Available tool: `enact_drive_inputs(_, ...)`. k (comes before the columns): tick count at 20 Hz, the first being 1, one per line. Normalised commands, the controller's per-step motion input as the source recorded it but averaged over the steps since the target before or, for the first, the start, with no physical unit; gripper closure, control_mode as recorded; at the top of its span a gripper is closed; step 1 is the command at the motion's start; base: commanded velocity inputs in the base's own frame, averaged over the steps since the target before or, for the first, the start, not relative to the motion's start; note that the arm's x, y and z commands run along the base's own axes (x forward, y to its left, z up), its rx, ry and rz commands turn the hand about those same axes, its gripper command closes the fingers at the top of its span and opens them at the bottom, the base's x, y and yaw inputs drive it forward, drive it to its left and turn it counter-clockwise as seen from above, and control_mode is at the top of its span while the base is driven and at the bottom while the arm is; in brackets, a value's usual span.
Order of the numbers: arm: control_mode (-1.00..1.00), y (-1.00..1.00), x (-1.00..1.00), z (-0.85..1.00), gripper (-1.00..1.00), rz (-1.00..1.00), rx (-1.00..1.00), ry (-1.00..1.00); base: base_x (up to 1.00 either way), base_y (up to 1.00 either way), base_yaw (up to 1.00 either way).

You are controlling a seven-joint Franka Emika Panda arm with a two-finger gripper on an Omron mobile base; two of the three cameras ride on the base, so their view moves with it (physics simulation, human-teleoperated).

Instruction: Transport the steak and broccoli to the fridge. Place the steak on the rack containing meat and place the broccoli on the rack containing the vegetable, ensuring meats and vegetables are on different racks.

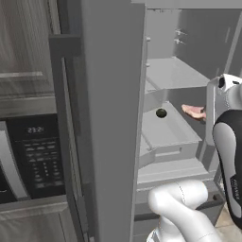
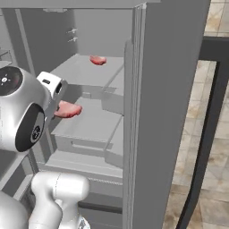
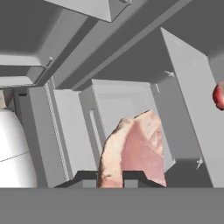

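My gripper (image 3: 111,178) is shut on the steak (image 3: 135,153), a pale pink marbled slab that sticks out past the fingertips. The steak (image 2: 68,109) hangs in front of the open fridge (image 2: 103,27). In the left base view the steak (image 1: 194,111) pokes out from behind my arm. A darker red meat piece (image 2: 98,60) lies on the upper shelf. A dark round green vegetable (image 1: 161,113) sits on the lower shelf (image 1: 165,130). The broccoli is out of view.
The open fridge door (image 1: 113,118) stands close on the left of the compartment, and the other door (image 2: 170,112) on the right. A black built-in microwave (image 1: 35,156) is left of the fridge. Drawers (image 1: 170,151) sit under the lower shelf.
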Motion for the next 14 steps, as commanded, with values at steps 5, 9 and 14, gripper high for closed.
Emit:
enact_drive_inputs(5,1.00,0.00,0.00,0.00,1.00,0.00,0.00,0.00,0.17,-0.06,0.09)
enact_drive_inputs(9,1.00,0.00,0.00,0.00,1.00,0.00,0.00,0.00,0.09,-0.19,0.25)
enact_drive_inputs(14,1.00,0.00,0.00,0.00,1.00,0.00,0.00,0.00,0.04,-0.24,0.29)
